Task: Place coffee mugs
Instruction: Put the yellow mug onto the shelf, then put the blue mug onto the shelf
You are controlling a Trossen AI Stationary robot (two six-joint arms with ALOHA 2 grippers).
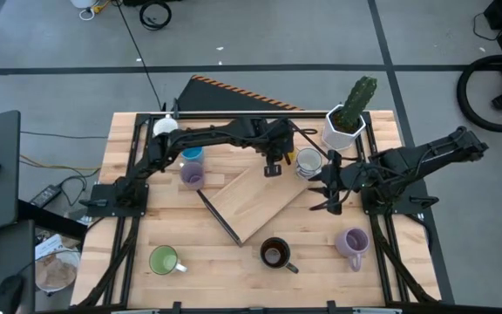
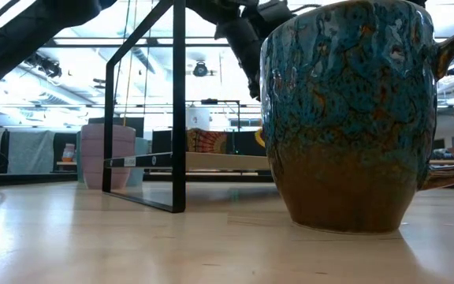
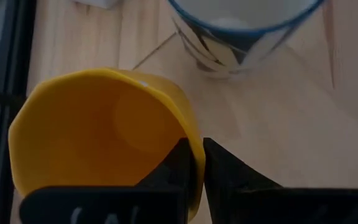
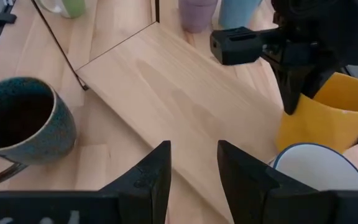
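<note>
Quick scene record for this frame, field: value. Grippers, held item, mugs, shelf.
left gripper: shut on the rim of the orange mug, over the shelf's far right part
right gripper: open, empty, at the shelf's right edge
silvery-white mug: just beside the orange mug
wooden shelf board: slanted at table centre
blue mug, lilac mug: left of the shelf
green mug, dark brown mug, purple mug: front row
cactus pot: back right

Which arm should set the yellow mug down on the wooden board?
Left. The left gripper is already pinching the yellow mug by its rim at the wooden board; the right gripper hangs open and empty nearby.
</note>
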